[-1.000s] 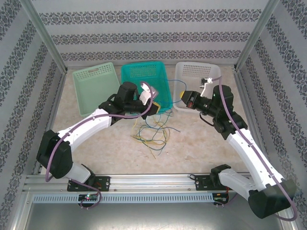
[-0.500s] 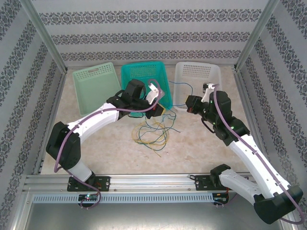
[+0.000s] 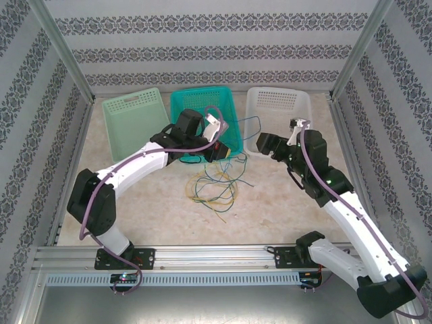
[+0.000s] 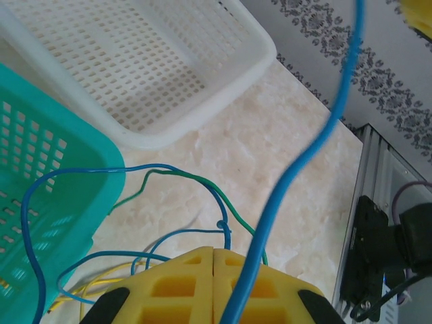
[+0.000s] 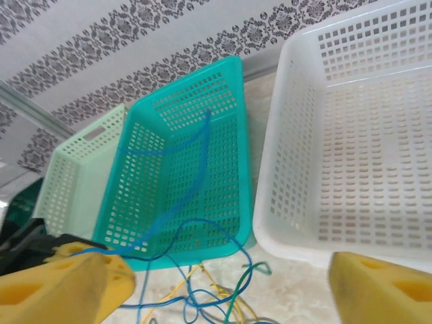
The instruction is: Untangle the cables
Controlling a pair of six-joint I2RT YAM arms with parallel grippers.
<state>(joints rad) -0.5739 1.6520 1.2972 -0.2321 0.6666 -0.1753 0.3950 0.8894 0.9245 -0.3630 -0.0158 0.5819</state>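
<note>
Presently, the left gripper (image 4: pixel 212 260) has its blocky yellow pads (image 4: pixel 175 287) pressed flush, the seam closed. One blue strand (image 4: pixel 304 155) crosses the right-hand pad and climbs to the top right of the left wrist view; whether it is pinched cannot be told. The left arm reaches up from the lower left of the overhead view, elbow bent, wrist at the near right corner of the teal basket (image 3: pixel 202 101).

The right gripper (image 3: pixel 264 144) has its pads spread wide with nothing held. It sits at the lower-left corner of the white basket (image 3: pixel 280 101), and its arm rises from the lower right with the forearm angled up and left.

The cables (image 3: pixel 212 185) form a loose tangle of thin yellow, blue and green wires on the table (image 3: pixel 155 202), centre of the overhead view, just below the left gripper. A blue loop arcs toward the white basket. The baskets are rectangular perforated plastic. A pale green basket (image 3: pixel 135 125) sits at the upper left. The table top is beige and marbled.
</note>
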